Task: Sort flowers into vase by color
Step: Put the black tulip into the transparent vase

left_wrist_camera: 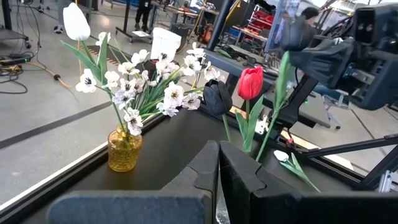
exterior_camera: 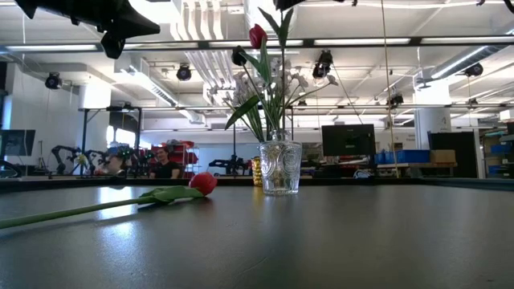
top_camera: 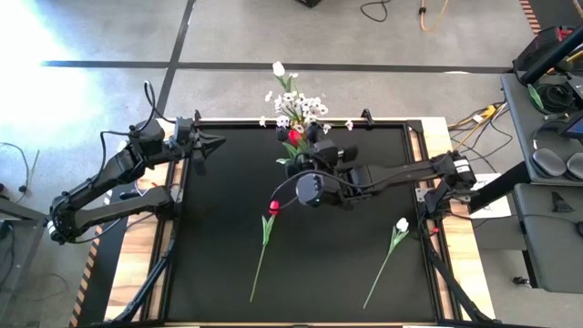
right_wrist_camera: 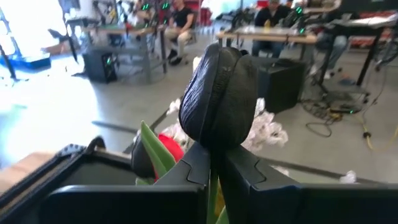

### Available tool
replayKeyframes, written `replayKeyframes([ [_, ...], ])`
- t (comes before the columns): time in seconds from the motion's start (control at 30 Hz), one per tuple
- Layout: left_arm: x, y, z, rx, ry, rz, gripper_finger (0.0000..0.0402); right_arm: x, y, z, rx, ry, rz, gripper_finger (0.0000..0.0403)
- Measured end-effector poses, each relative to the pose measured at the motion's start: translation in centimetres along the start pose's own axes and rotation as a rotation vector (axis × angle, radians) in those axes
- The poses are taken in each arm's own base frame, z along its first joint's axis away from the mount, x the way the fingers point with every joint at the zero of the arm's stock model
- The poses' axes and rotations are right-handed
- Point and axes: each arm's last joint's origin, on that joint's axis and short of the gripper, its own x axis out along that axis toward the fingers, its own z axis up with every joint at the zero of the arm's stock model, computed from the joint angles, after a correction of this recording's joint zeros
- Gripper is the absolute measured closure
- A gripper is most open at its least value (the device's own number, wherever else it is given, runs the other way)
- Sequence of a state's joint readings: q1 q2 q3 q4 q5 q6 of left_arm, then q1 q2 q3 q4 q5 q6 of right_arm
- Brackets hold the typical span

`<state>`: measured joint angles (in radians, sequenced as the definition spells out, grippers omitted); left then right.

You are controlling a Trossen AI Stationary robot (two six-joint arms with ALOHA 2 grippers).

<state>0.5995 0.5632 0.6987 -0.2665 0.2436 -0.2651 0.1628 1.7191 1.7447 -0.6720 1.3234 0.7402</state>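
- Your right gripper (right_wrist_camera: 211, 171): fingers clamped on a dark tulip (right_wrist_camera: 219, 99), held just beside the vase (left_wrist_camera: 124, 148) at the table's far edge.
- Left gripper (left_wrist_camera: 217, 180): fingers together, empty, over the far-left corner.
- Red tulip (top_camera: 272, 208) and white tulip (top_camera: 402, 224) lie mid-table, well apart.

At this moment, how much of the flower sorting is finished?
Partly done. The vases at the mat's far edge hold white blossoms, a red tulip and others. The right gripper is shut on a dark tulip above them. A red tulip and white tulip remain lying down.
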Motion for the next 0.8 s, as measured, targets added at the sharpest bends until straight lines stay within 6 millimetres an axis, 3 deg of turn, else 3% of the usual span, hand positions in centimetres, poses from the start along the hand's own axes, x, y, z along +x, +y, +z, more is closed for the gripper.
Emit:
replayKeyframes([
  [0.4,0.0,0.0,0.0,0.005,0.0,0.0,0.0402,1.7,-0.2,-1.3,-0.025,0.134,0.08,0.0295],
  [0.8,-0.1,0.0,0.0,0.016,0.001,0.001,0.0402,2.0,-0.5,-2.7,-0.033,0.242,0.124,0.0229],
])
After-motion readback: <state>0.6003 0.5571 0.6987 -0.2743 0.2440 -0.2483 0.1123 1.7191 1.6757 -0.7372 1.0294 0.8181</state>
